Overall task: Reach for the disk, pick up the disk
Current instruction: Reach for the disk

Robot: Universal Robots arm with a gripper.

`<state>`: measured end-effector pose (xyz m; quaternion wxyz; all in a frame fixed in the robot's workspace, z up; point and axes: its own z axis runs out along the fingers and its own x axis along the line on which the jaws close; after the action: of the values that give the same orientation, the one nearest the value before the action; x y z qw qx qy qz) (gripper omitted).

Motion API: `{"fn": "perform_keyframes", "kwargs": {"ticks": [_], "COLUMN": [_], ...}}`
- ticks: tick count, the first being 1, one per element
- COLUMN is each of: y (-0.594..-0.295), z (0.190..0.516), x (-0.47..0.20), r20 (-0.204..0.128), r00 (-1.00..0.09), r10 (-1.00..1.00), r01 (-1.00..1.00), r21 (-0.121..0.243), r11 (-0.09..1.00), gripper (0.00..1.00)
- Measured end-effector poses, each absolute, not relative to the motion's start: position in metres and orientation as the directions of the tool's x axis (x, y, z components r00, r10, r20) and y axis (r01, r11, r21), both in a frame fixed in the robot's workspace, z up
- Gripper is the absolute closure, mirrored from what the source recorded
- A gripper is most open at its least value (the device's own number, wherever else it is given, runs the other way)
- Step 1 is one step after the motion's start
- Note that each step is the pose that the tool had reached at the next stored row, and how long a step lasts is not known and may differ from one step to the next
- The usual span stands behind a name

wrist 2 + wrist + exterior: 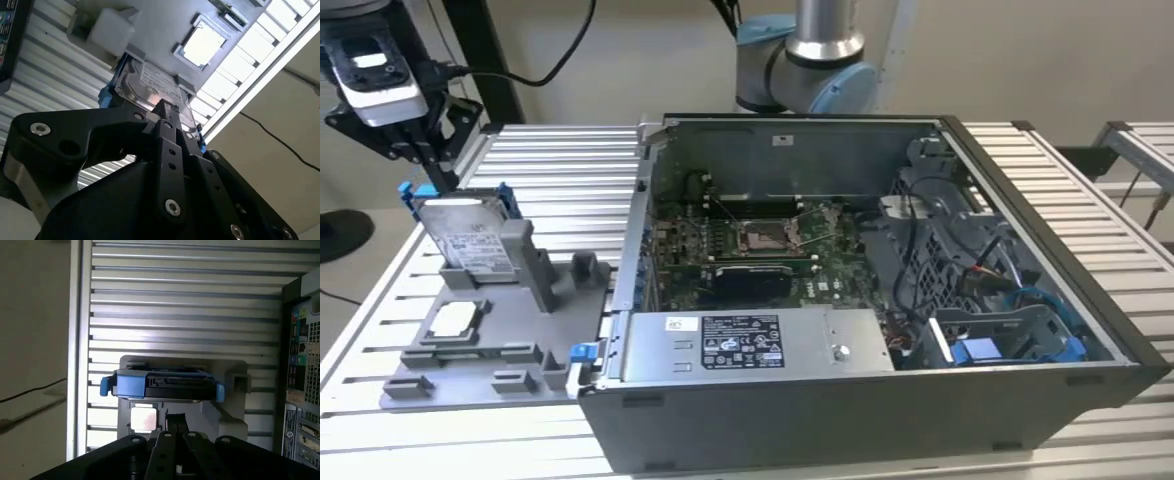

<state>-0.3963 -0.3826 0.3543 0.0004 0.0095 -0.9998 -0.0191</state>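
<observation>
Your hand has its fingers pressed together with nothing between them. In the exterior view its tips sit close over the top edge of the disk; I cannot tell whether they touch it. The disk stands on edge, leaning back a little, in a grey holder on the desk, just beside the case on the exterior view's left. Expect it to be rigid, dense for its size and easily harmed by a knock. Its bare metal faces look smooth enough to slip, and the blue bracket around it is probably thin plastic that gives under load. The soundest hold, as I judge it, is across the two flat faces at the exposed top edge, midway between the bracket's ends. The square chip lies flat in the same holder, also beside the case.
</observation>
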Motion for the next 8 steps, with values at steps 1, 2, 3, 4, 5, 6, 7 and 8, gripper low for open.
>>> {"fn": "perform_keyframes", "kwargs": {"ticks": [1, 2, 3, 4, 5, 6, 7, 8], "y": [-0.380, -0.379, -0.379, -0.379, -0.379, -0.377, -0.376, -0.373], "z": [0.354, 0.354, 0.354, 0.354, 0.354, 0.353, 0.353, 0.353], "x": [-0.400, -0.404, -0.408, -0.413, -0.417, -0.420, -0.423, -0.424], "r20": [0.001, 0.001, 0.000, 0.001, 0.000, 0.001, 0.001, 0.000], "r00": [-1.000, -1.000, -1.000, -1.000, -1.000, -1.000, -1.000, -1.000], "r10": [-0.019, -0.019, -0.019, -0.019, -0.019, -0.019, -0.020, -0.020], "r01": [-0.019, -0.019, -0.019, -0.019, -0.019, -0.019, -0.020, -0.020], "r21": [0.038, 0.038, 0.038, 0.038, 0.038, 0.038, 0.038, 0.038], "r11": [0.999, 0.999, 0.999, 0.999, 0.999, 0.999, 0.999, 0.999], "gripper": [1.00, 1.00, 1.00, 1.00, 1.00, 1.00, 1.00, 1.00]}}
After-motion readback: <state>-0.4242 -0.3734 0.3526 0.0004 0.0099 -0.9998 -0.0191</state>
